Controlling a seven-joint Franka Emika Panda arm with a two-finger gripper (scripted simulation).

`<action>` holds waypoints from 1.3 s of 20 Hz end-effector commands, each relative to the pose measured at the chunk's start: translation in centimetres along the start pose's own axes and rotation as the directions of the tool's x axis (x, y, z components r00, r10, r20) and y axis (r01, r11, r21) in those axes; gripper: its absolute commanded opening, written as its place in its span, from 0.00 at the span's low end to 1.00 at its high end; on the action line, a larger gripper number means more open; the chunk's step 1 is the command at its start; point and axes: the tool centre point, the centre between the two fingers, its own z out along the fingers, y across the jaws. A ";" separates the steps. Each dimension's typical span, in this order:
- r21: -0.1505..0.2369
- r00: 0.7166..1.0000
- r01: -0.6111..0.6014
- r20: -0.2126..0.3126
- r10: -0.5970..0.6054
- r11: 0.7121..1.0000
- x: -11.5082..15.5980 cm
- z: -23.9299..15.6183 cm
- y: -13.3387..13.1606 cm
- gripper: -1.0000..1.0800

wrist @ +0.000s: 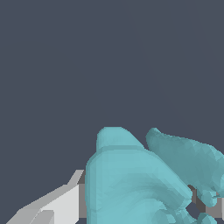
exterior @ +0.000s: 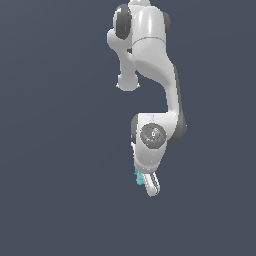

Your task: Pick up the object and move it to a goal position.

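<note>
We see the white, glossy robot arm hanging down through the middle of the exterior view, its jointed segments folding from the top of the frame to a round grey-capped wrist joint, below which sits the gripper. Everything stands against a plain slate-grey background; we cannot make out any bench edge or other surface in either view.

The small turquoise, lumpy object with rounded knobs sits right at the gripper. In the exterior view only a sliver of it shows, peeking out on the exterior view's left of the white finger, touching it and mostly hidden behind the gripper body. From this angle we can tell one finger apart clearly; the other is not visible.

The wrist view brings us far closer. Here the turquoise object fills much of the frame nearest the camera, showing two bulging rounded lobes with a deep crease between them, and smaller knobby bumps at one side. A pale grey-white gripper finger lies directly against one flank of the object, with a darker grey pad surface meeting the turquoise. On the opposite flank a small patch of grey shows through between the knobs, pressed close to the object as well.

So we read the gripper as clamped on the turquoise object, which is lodged between its fingers.
</note>
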 end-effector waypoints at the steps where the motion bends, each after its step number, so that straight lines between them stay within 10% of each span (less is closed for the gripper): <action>1: 0.001 1.000 0.000 0.000 0.000 1.000 -0.1 -0.5 0.1 0.00; 26: 0.001 1.000 -0.001 0.002 0.001 1.000 -2.0 -22.6 5.5 0.00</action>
